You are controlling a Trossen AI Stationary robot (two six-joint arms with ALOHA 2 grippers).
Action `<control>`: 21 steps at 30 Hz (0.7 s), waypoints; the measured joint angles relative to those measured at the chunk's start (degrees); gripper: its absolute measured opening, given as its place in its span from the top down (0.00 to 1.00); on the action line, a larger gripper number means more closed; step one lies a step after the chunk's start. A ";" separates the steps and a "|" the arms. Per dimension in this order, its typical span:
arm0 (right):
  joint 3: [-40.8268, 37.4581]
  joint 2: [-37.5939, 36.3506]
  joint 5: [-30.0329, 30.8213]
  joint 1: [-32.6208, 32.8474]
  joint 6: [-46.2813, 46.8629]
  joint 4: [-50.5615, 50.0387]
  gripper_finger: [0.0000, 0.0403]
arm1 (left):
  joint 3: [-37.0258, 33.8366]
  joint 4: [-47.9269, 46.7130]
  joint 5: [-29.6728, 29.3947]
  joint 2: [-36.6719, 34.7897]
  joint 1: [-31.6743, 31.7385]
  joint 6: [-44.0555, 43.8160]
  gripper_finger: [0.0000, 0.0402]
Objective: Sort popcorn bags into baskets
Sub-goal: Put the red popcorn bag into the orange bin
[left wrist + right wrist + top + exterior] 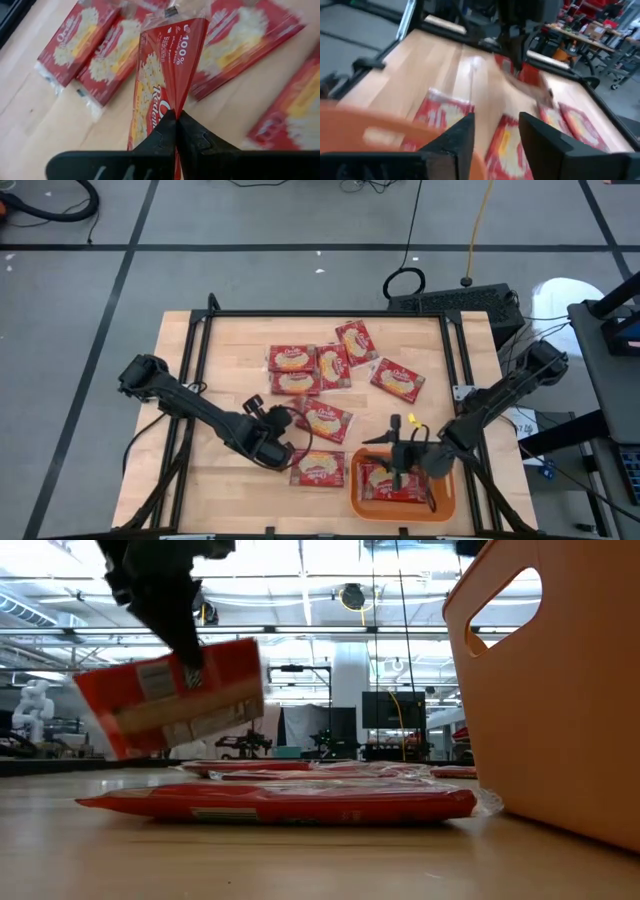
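A popcorn bag (167,75) is pinched by one edge between the pressed-together fingers (197,140) of the left end effector (283,418) and is held clear of the surface (200,380), tilted, as seen in the low view (175,700). Directly below and toward the front edge, a single bag (318,468) lies flat just beside the orange basket (360,505); open wood is left between it and the front edge. A cluster of bags (310,368) is spread flat across the middle of the surface, several overlapping or touching at their edges, with one further bag (398,380) lying slightly apart on the right. Bare wood is seen along the left side of the surface and along the far edge, so the widest free room lies there. The basket sits at the front right corner, its outer rim close to the surface's front edge, and red bags (388,483) are already lying inside it. The right end effector (405,458) hangs over the basket, its fingers (540,140) spread with nothing between them. In the low view the basket's wall (560,710) with its handle slot fills the right side, and the nearest flat bag (280,802) lies just beside it.
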 joint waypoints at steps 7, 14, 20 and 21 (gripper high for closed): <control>4.85 3.19 -2.77 -4.55 -9.29 3.56 0.56 | 4.10 2.00 0.12 0.00 -0.24 0.59 0.99; 6.24 7.54 -11.08 -10.33 -14.47 5.16 0.55 | 6.08 14.50 2.29 0.00 -0.52 8.44 0.99; 8.71 10.33 -12.03 -12.14 -17.83 4.75 0.55 | 6.08 18.17 2.93 0.00 -0.44 12.40 0.99; 9.38 10.33 -12.09 -12.53 -18.28 4.80 0.54 | 6.08 18.26 3.06 0.00 -0.44 13.09 0.99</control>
